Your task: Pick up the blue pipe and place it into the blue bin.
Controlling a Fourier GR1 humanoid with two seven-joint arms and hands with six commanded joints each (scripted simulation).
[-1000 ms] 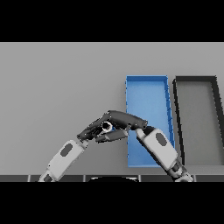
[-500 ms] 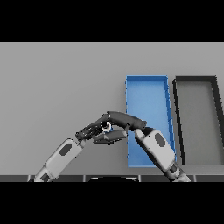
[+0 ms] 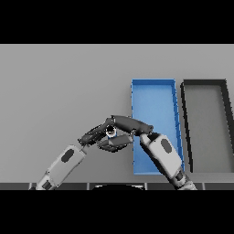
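Only a small pale round end of the blue pipe [image 3: 110,132] shows, just left of the blue bin [image 3: 153,84]. My right hand [image 3: 129,124] reaches left across the middle of the bin's left edge. Its fingers lie over the pipe and its thumb curls under it, so it is shut on the pipe. My left hand [image 3: 93,135] comes in from the lower left with its fingers stretched out, the tips touching the pipe from the left. Most of the pipe is hidden between the two hands.
A black bin [image 3: 204,83] stands right beside the blue bin, on its right. Bare grey table [image 3: 59,91] lies to the left and behind the hands.
Almost nothing differs. Both hands stay joined at the pipe, and the left forearm has shifted only slightly.
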